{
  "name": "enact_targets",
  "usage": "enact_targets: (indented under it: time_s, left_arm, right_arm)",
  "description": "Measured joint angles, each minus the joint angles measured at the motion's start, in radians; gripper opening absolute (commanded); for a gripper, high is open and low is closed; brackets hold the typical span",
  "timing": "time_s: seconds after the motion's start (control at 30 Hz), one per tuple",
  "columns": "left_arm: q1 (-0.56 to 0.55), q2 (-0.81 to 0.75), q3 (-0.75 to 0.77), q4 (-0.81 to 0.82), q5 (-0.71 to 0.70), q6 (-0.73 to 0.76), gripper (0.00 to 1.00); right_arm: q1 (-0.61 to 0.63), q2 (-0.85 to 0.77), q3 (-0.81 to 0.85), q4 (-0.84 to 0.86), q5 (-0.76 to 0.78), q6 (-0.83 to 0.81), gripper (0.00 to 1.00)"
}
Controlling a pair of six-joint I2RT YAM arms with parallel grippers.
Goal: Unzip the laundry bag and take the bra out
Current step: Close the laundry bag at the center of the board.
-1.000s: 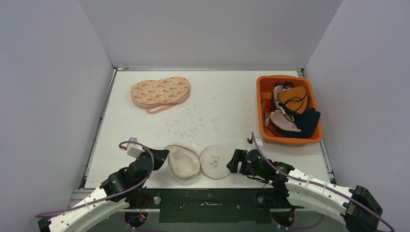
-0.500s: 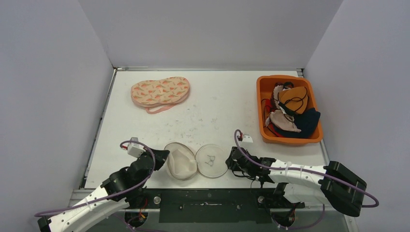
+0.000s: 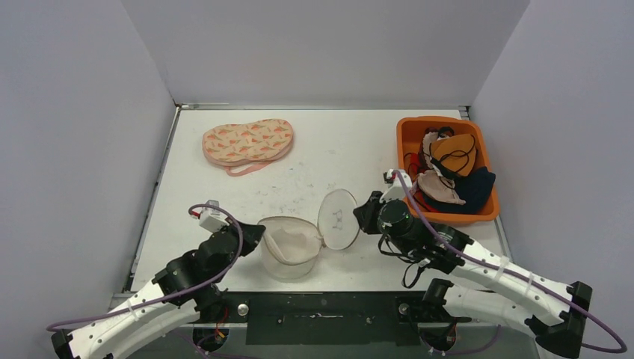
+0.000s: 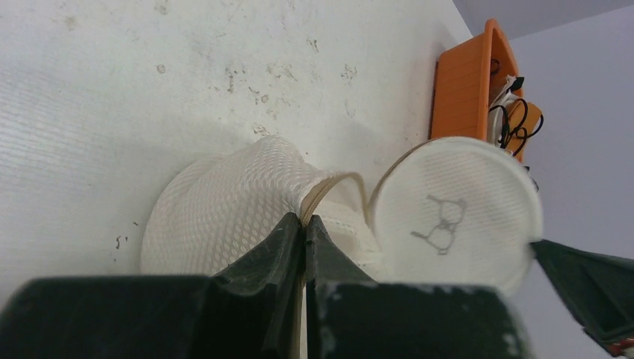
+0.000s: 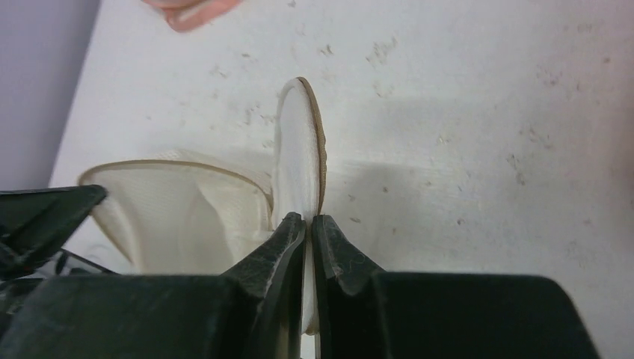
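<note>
Mesh is pinched in both our grippers: our left gripper is clamped on the rim of the laundry bag, and our right gripper is closed on the edge of its upright round lid. We see the cream bra inside the open half. Around them lie a scuffed white table, an orange bin of garments, a peach patterned pouch and grey walls

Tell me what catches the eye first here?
A white mesh laundry bag at the table's near edge gapes open, pinched by the left gripper, while the right gripper holds its round lid upright. At far right sits an orange bin heaped with garments.
</note>
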Motion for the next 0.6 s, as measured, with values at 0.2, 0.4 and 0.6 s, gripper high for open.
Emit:
enact_targets:
  time_s: [0.2, 0.4, 0.6]
  left_arm:
    - [0.0, 0.12, 0.062, 0.038, -0.001, 0.095, 0.0]
    - [0.0, 0.192, 0.139, 0.039, -0.013, 0.186, 0.0]
    - [0.0, 0.204, 0.235, 0.096, -0.032, 0.252, 0.02]
  right_arm:
    - [0.0, -0.052, 0.128, -0.057, -0.003, -0.054, 0.05]
    - [0.0, -0.061, 0.243, -0.154, -0.027, -0.089, 0.05]
    - [0.0, -0.042, 0.498, -0.182, -0.037, -0.152, 0.05]
